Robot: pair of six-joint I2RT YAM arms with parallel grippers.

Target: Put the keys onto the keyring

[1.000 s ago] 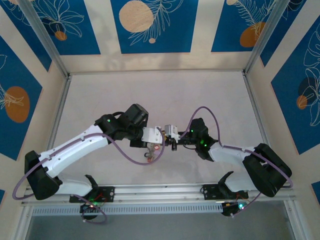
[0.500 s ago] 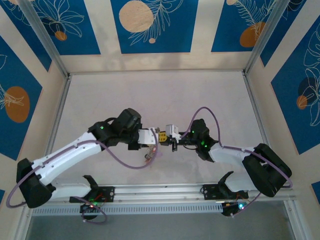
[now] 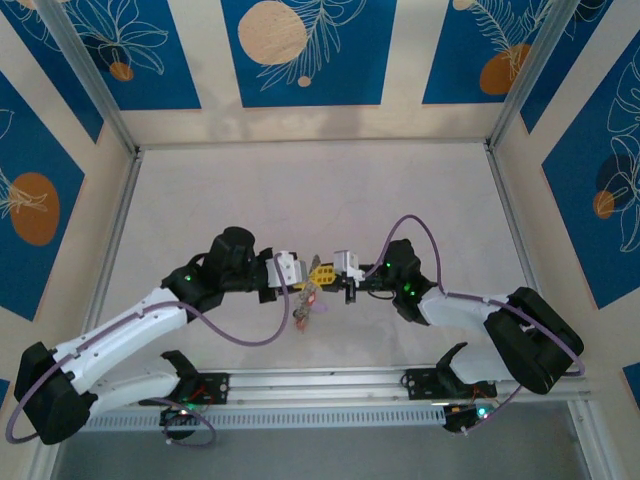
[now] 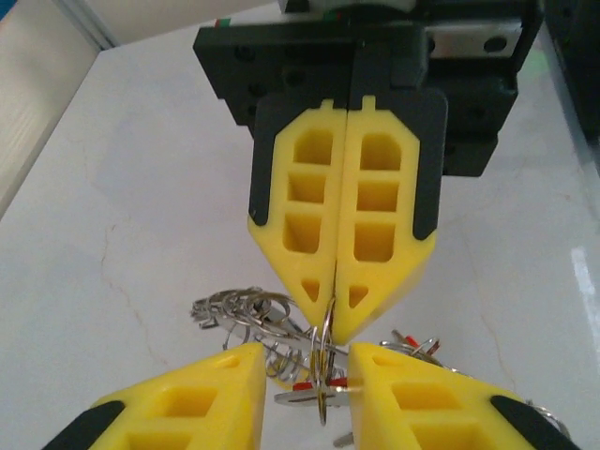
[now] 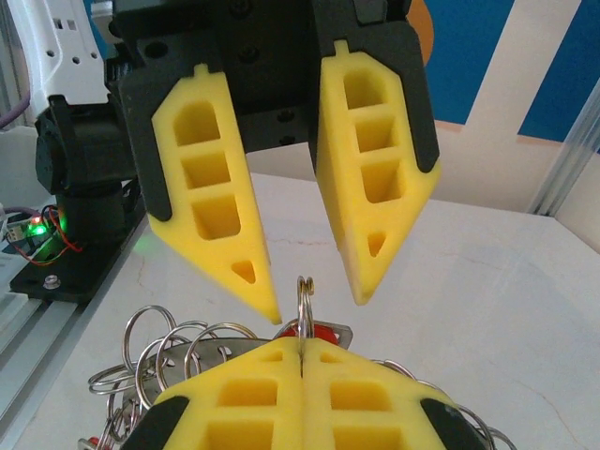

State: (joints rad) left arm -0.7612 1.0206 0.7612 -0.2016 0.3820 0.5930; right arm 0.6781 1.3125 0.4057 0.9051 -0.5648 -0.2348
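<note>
Where yellow right fingers pinch, thin metal keyring

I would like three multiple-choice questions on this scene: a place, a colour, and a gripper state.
1. Where is the metal ring relative to the left gripper?
A) between its fingers B) above its wrist C) outside both fingers
2. What colour are the fingers?
A) red B) yellow C) grey
3. How is the right gripper?
A) wide open B) shut on nothing C) shut on the ring
Answers: 1A, the ring stands in the gap; 2B, both pairs are yellow; 3C, closed tips pinch the ring.
</note>
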